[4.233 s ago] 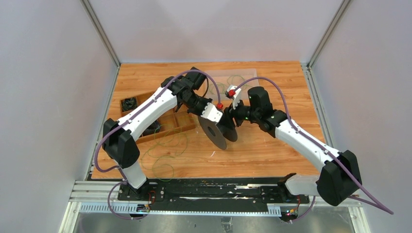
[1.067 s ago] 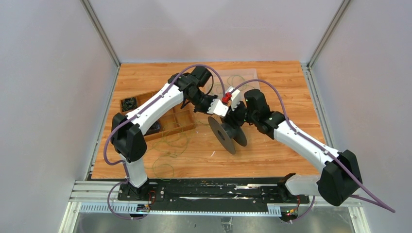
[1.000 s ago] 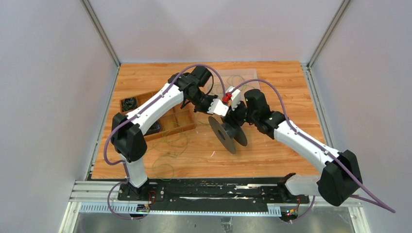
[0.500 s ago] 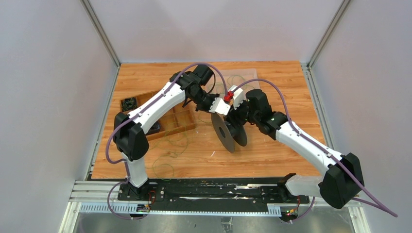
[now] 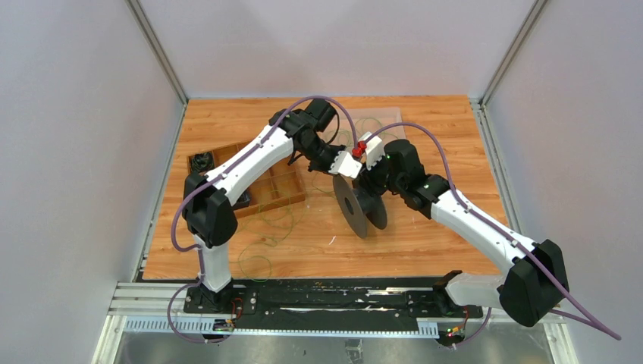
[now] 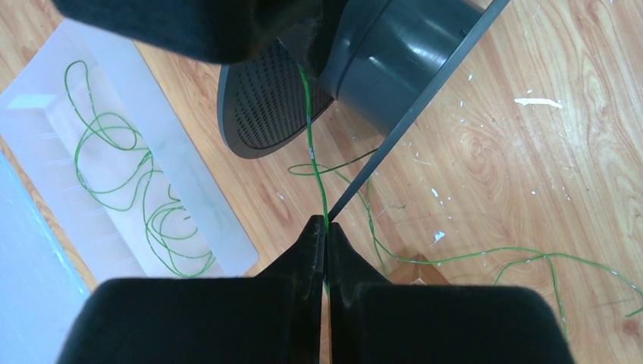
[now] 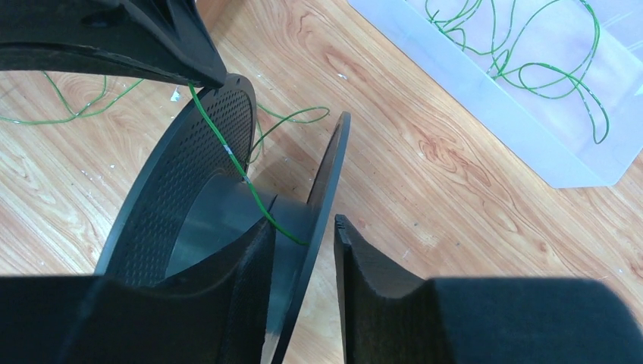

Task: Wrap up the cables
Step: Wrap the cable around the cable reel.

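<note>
Against four seconds ago: spool farther right on the table, left arm's elbow swung inward, both wrists drawn closer together above the spool.

Left gripper: fully closed, tips pinching a single strand of the cables. From the pinch, runs taut and nearly straight to the spool's grey core, meeting it just beside the flange that the right gripper straddles. Behind the pinch, trails off slack across the wood to the left.

Right gripper: jaws part-way apart, straddling the rim of that same flange. One of its fingers on the outer face of that flange, seemingly touching near the tip; the other on the core side, with a sliver of gap showing. Firm clamp or loose straddle: cannot tell.

Spool: stands on the edges of its two black flanges at mid-table, axis roughly level, directly under both wrists.

Rest of the cables: loose green loops on the wood at the left, between the wooden organiser and the near edge; further loops inside the clear tray at the far side, well apart from the spool. Held strand the only one reaching the core.

Organiser: at the table's left, beneath the left arm, small black bundles in its compartments.
</note>
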You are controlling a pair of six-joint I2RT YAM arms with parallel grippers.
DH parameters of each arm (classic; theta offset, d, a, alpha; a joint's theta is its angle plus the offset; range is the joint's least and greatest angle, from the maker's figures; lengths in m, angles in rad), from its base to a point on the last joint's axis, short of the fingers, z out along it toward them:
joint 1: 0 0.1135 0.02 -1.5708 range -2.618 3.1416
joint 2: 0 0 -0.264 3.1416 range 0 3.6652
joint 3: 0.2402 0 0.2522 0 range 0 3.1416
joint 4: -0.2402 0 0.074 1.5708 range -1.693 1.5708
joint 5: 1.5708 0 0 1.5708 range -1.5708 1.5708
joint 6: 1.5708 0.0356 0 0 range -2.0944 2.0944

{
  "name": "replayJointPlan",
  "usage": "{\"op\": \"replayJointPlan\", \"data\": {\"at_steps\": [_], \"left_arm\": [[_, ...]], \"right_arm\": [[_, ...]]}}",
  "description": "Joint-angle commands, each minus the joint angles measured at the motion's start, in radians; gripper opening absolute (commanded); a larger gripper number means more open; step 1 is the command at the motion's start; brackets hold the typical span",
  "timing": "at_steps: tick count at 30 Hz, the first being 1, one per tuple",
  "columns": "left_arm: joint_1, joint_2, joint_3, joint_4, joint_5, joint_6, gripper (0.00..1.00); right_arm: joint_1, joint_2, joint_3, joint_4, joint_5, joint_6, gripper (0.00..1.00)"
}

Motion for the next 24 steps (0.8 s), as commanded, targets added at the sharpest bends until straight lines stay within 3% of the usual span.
{"op": "replayJointPlan", "data": {"at_steps": [1, 14, 24], "left_arm": [[-0.001, 0.041, 0.036, 0.029, 0.004, -0.051, 0.00], [-0.003, 0.061, 0.043, 0.029, -0.023, -0.065, 0.00], [0.000, 0.064, 0.011, 0.030, -0.041, -0.080, 0.01]], "right_arm": [[0.029, -0.015, 0.015, -0.022, -0.028, -0.049, 0.31], [0.044, -0.021, 0.014, -0.020, -0.046, -0.059, 0.07], [0.037, -0.057, -0.001, -0.015, -0.084, -0.104, 0.01]]}}
